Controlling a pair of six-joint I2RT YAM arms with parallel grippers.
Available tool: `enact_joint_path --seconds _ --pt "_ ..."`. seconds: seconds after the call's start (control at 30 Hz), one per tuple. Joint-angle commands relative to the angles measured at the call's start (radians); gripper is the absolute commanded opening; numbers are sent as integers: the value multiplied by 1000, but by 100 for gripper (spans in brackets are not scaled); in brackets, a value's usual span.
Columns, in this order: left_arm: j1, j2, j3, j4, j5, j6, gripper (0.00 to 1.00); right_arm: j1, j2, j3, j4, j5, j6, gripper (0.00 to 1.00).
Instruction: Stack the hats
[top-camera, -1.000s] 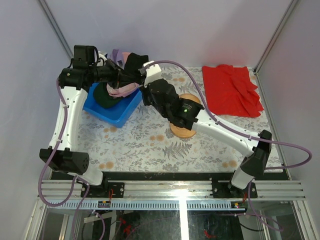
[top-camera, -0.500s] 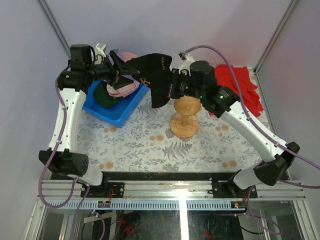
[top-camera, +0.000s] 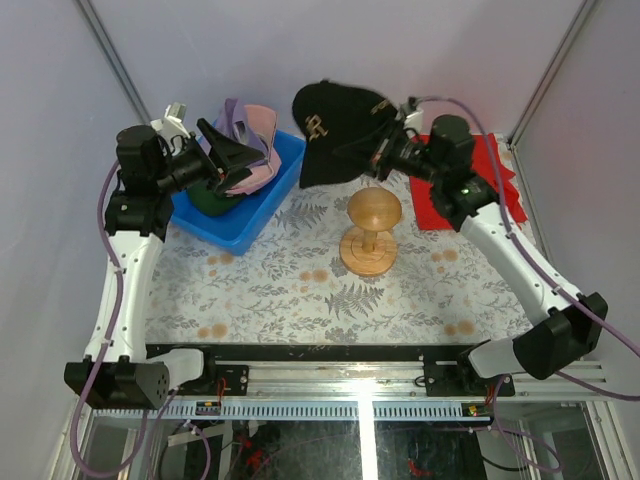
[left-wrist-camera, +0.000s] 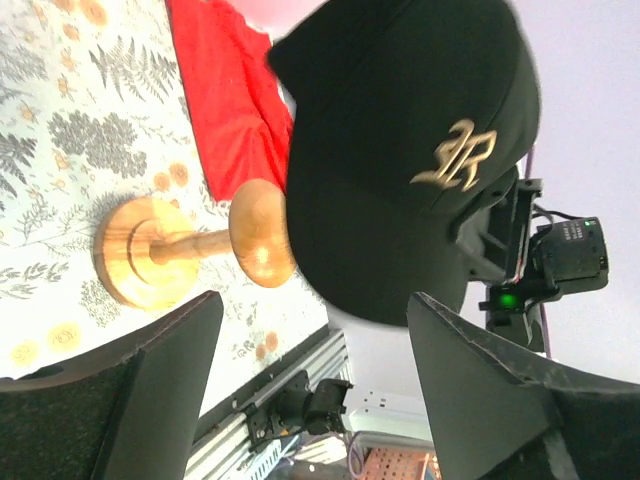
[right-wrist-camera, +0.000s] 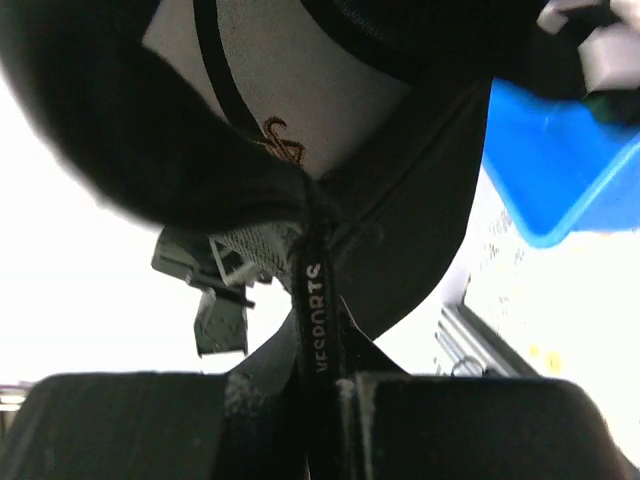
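Black cap (top-camera: 335, 125) hangs at 11 o'clock from the stand (top-camera: 372, 210), pinched by its strap in the right gripper (top-camera: 380, 155). The left gripper (top-camera: 222, 152) gapes empty over the bin (top-camera: 250, 232). That thin hold may let the cap swing and miss the stand.

Left end effector (top-camera: 232, 158) jaws spread; right end effector (top-camera: 377, 153) raised, apparently clamped.

We find the bin (top-camera: 265, 203) at the rear left of the table (top-camera: 290, 290), with a heap of caps (top-camera: 250, 160) in it and the left gripper (top-camera: 225, 155) high over them. The stand (top-camera: 372, 212) sits mid-table, right of the bin. A cap (top-camera: 335, 130) hangs from the right gripper (top-camera: 385, 150), behind and, we think, above the stand. The cloth (top-camera: 425, 212) lies at the rear right.
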Motion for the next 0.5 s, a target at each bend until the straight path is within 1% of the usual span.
enact_joint_path --seconds 0.0,0.07,0.13,0.2,0.27,0.3,0.37,0.4,0.47 --pt "27 -41 32 55 -17 1 75 -61 -61 122 54 -29 18 0" --pt "26 -47 43 126 -3 -42 76 -78 -63 108 75 -36 42 0" --pt "25 -68 17 169 -8 -68 77 -92 -67 55 187 -49 127 0" --pt "22 -106 -67 238 -1 -112 79 -96 -62 12 316 -45 221 0" --pt "18 -142 -181 362 18 -206 79 -97 -46 -8 424 -43 308 0" --pt "10 -159 -262 478 16 -267 80 -97 -34 -18 482 -41 352 0" --pt "-13 -190 -362 658 -11 -380 82 -95 -18 -31 579 -36 437 0" --pt "-29 -192 -390 717 -33 -434 82 -95 -13 -28 607 -36 460 0" --pt "-65 -174 -404 788 -71 -487 84 -95 -12 -16 597 -36 468 0"
